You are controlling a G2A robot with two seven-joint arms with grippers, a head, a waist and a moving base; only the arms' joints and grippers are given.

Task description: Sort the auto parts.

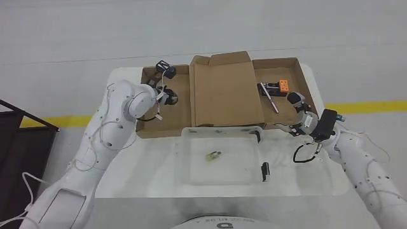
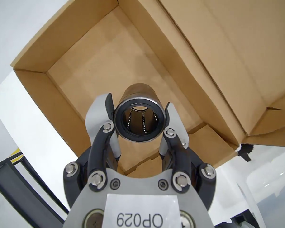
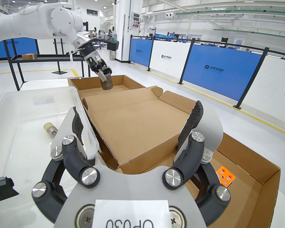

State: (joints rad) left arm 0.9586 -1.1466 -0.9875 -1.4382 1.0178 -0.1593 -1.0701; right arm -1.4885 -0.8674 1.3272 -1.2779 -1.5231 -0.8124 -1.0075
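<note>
Your left end effector [image 2: 139,106] is clamped on the metal bearing [image 2: 139,123], hanging over the cardboard box's [image 1: 226,86] left compartment. Your right end effector [image 3: 136,115] is wide open with nothing in it, near the clear tray [image 1: 197,172] on the white surface [image 1: 124,79]. Blue-and-white partitions [image 3: 204,67] line the hall, and there's a yellow line [image 1: 375,107] on the floor.

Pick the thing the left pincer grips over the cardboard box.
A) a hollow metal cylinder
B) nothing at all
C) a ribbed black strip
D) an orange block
A: the left pincer is shut on the hollow metal cylinder, one finger on each side, over an open compartment of the cardboard box.
</note>
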